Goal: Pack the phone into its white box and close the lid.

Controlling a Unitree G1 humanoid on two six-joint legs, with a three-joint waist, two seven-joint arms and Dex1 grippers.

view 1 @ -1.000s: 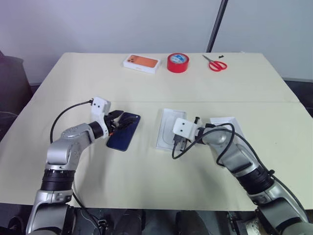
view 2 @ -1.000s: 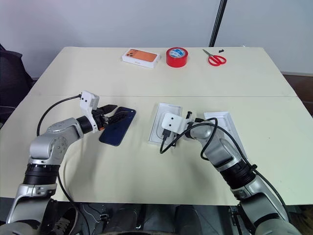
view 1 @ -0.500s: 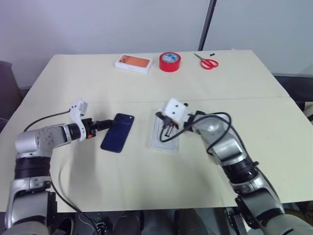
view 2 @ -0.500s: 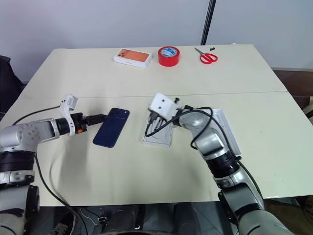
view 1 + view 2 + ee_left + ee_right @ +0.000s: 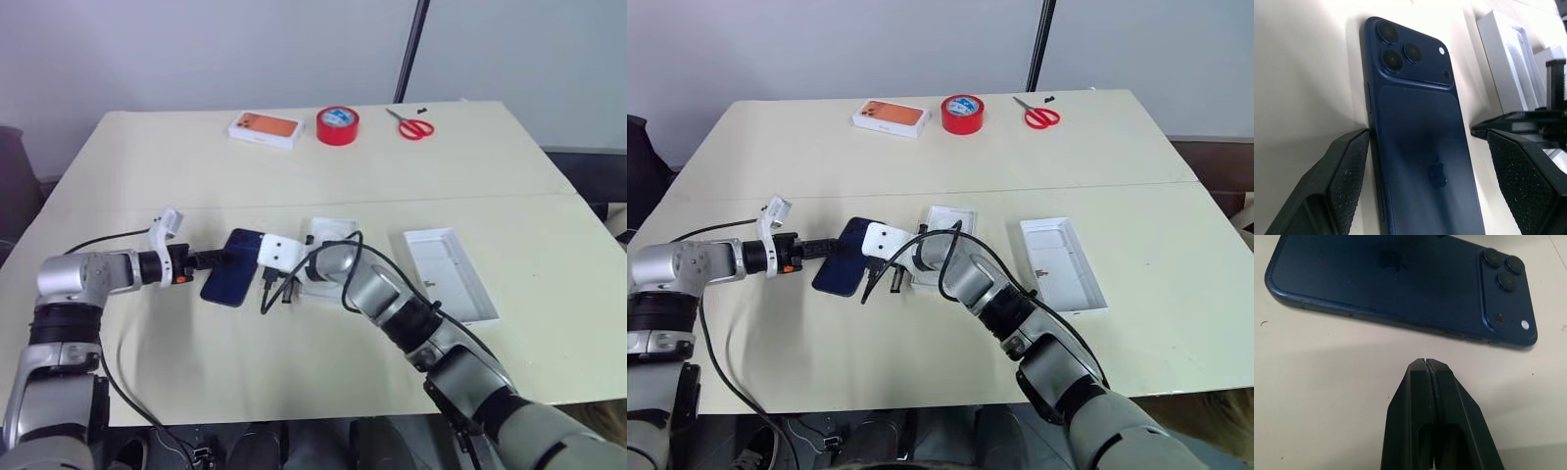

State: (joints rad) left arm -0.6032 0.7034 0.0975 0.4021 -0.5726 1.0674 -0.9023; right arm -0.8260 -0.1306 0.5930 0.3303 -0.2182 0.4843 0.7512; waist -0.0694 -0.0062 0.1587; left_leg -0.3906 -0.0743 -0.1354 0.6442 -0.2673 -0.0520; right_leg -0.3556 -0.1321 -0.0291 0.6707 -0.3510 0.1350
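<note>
Beside phone [image 5: 235, 280], right fingers [image 5: 1431, 377] newly arrived, pressed together

Even, bright indoor light falls on the cream counter [image 5: 470, 186], with soft, faint shadows. The phone [image 5: 1420, 147] has a dull glossy sheen, its near end softly blurred in the left wrist view.

The phone [image 5: 1420, 147] lies flat on the table [image 5: 294, 166], between the spread fingers of the left gripper [image 5: 1425, 186]. The right gripper [image 5: 1427, 369] points at the phone's long edge, just beside it. The lid [image 5: 449, 271] lies well apart, to that gripper's right.
</note>
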